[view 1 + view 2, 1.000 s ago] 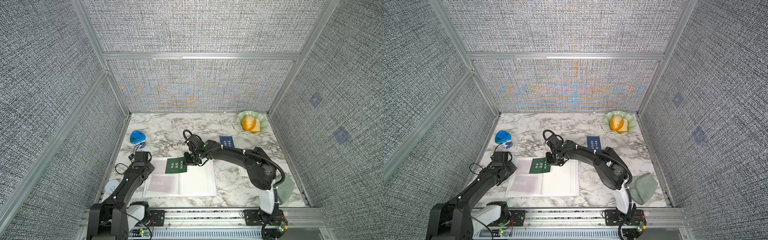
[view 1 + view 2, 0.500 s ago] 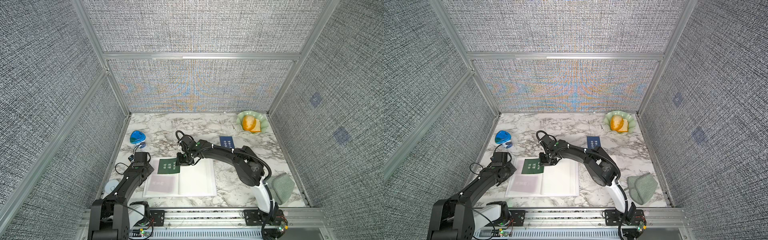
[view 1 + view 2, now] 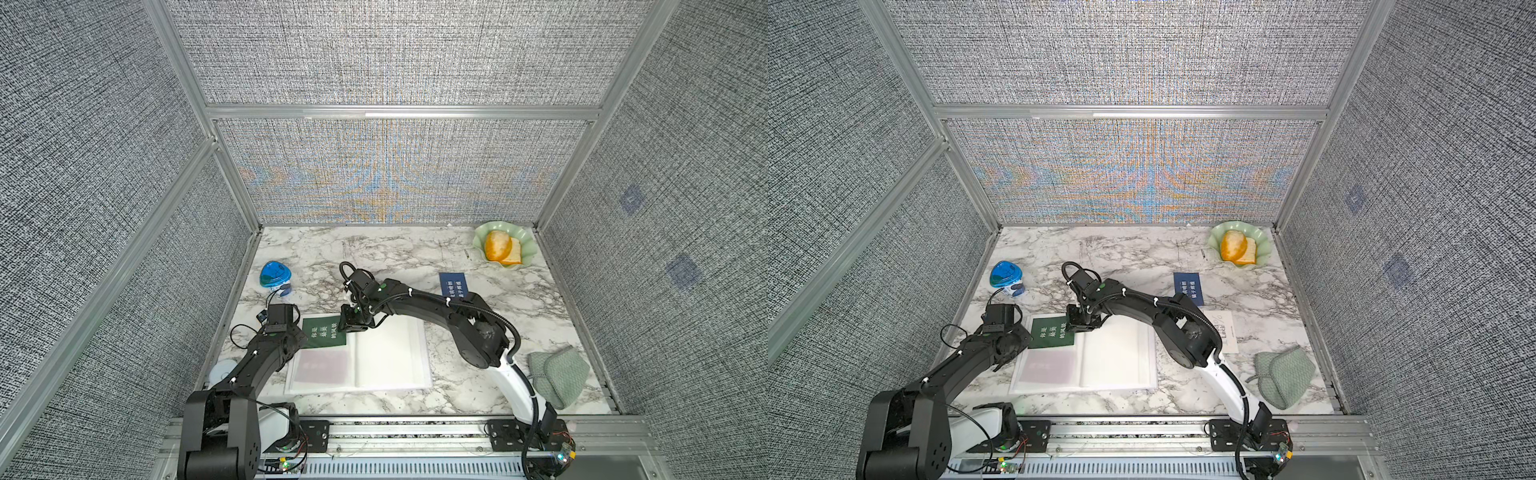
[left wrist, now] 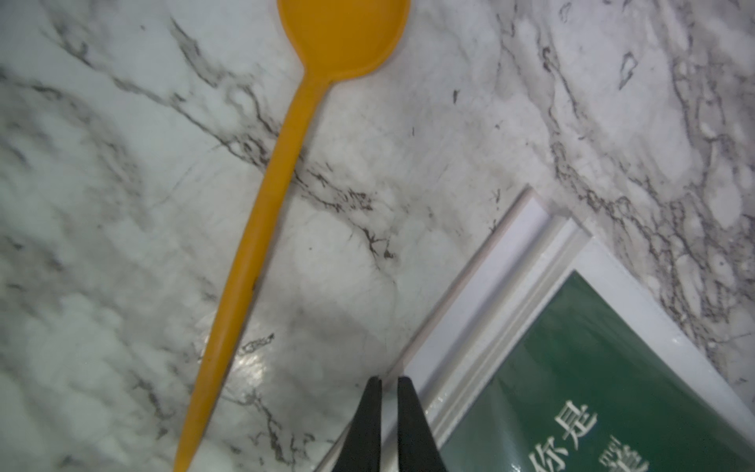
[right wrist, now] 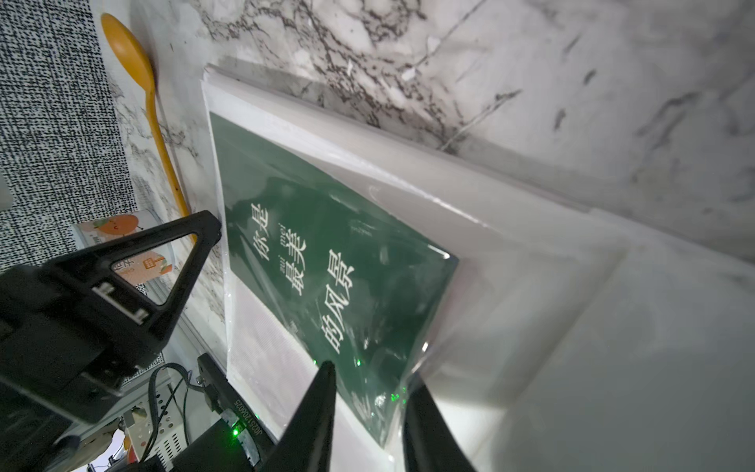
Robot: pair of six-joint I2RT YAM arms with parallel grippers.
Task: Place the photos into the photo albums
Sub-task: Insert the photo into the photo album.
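The white photo album (image 3: pixel 390 357) (image 3: pixel 1117 357) lies open at the table's front centre. A green photo (image 3: pixel 324 332) (image 3: pixel 1053 332) (image 5: pixel 327 253) with white characters lies on the far half of the left page, partly under the clear sleeve. My right gripper (image 3: pixel 351 326) (image 5: pixel 369 374) is part open at its near corner, one finger on each side. A red photo (image 3: pixel 322 368) shows dimly through the sleeve below it. My left gripper (image 4: pixel 388 382) is shut, its tips at the album's left edge (image 4: pixel 510 265). A blue photo (image 3: pixel 454 286) lies at the back right. A white photo (image 3: pixel 1225 332) shows beside the right arm.
An orange spoon (image 4: pixel 265 204) lies on the marble just left of the album. A blue-lidded tub (image 3: pixel 274 276) stands at the back left, a green dish of food (image 3: pixel 503 247) in the back right corner, and a folded green cloth (image 3: pixel 559 376) at the front right. Walls close in the table.
My right gripper has moved left with the green photo, from near the album's spine to over the left page. The left arm has hardly moved.
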